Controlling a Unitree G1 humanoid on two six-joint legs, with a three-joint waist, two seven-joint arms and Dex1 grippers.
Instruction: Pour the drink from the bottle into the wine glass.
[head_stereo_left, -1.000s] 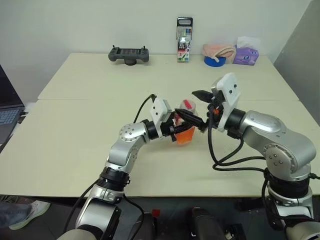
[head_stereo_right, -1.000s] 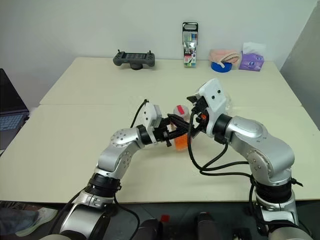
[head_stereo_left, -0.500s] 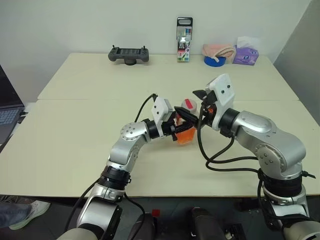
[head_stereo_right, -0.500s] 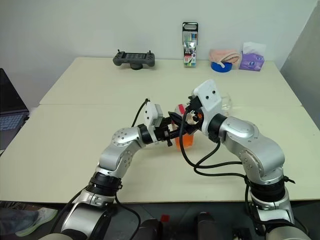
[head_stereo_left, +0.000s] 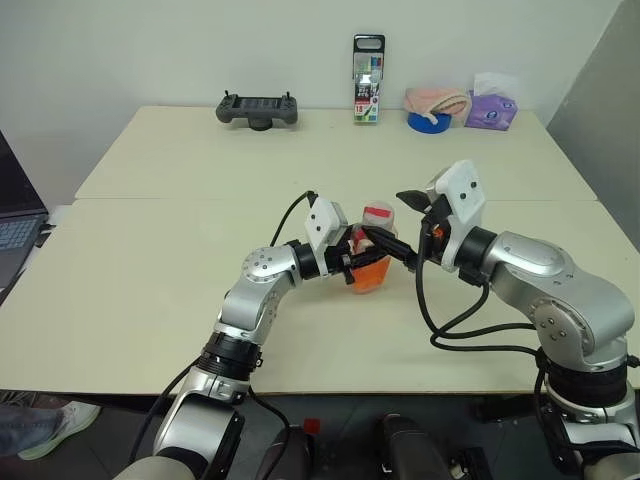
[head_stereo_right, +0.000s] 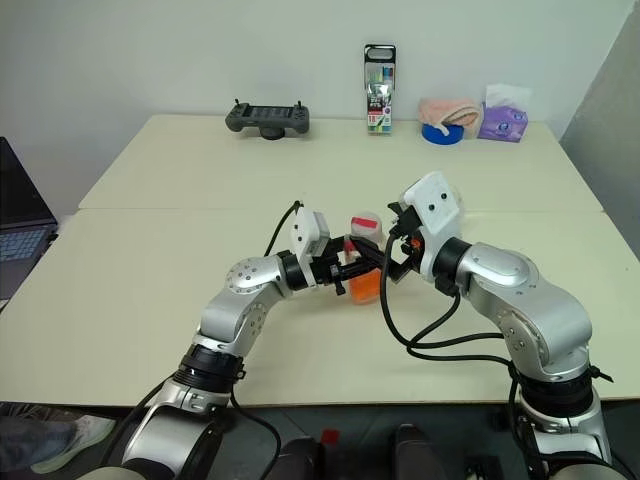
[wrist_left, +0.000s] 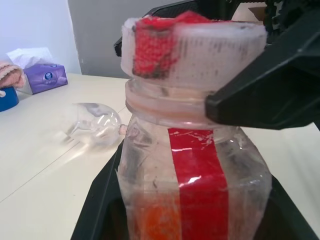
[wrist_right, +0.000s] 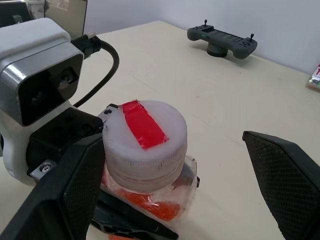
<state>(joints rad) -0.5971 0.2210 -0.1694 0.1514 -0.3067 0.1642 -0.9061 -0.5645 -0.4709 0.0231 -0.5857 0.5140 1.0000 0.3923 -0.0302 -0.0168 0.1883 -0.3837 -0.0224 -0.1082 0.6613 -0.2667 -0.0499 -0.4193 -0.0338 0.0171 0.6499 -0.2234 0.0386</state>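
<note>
Left fingers (head_stereo_left: 378, 259) gripping bottle (head_stereo_left: 373, 258) | right fingers (head_stereo_left: 412, 232) spread wide beside cap (wrist_right: 144, 138) | wine glass (wrist_left: 95, 124) lying behind | controller (head_stereo_left: 258, 109), marker pack (head_stereo_left: 367, 80), tissues (head_stereo_left: 491, 108) sitting at bench (head_stereo_left: 150, 240) rear.

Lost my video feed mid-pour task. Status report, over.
Left gripper shut on bottle, cap on. Right gripper open, straddling the cap. Wine glass lying on its side, drink unpoured.

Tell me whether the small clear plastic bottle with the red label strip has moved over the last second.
No. The small clear plastic bottle stays where it was, still in line with the tall marker pack at the table's far edge.
</note>
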